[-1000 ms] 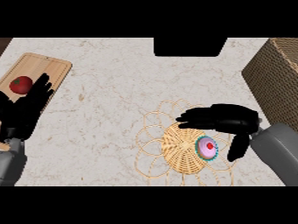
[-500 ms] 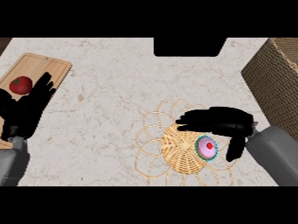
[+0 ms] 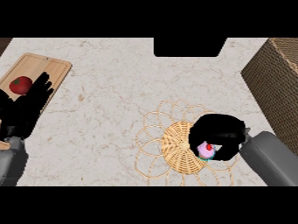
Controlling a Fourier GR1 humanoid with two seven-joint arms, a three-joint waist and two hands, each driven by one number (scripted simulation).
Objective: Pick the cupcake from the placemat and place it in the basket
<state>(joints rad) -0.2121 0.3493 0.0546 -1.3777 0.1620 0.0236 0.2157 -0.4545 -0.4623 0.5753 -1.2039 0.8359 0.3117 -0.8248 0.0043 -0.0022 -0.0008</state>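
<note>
Our right hand [image 3: 221, 133] is bunched over the right edge of the round woven straw placemat with the looped border [image 3: 175, 151]. Its black fingers are curled round the small cupcake with pink icing and a red cherry [image 3: 206, 150], much of which shows in the gap between fingers and thumb. Whether the cupcake rests on the mat or is clear of it, we cannot tell from this steep view. What matters for us is how this hand lies to the tall brown wicker basket [image 3: 283, 83]: the basket is to the hand's right and farther from us, near it, its woven wall rising just beside our grey right forearm. We judge the coming move to be a lift and a carry rightward and away, over that rim. The cupcake is squat and round, with no long axis to line up. Our right hand is plainly the nearer one; our left hand [image 3: 22, 109] shows open at the left edge, fingers spread upward, resting over the pale wooden cutting board [image 3: 51, 70] that bears a round red fruit [image 3: 21, 84], well apart from mat and basket across the beige marbled counter [image 3: 112, 74]. We find no brand, label or writing anywhere.
</note>
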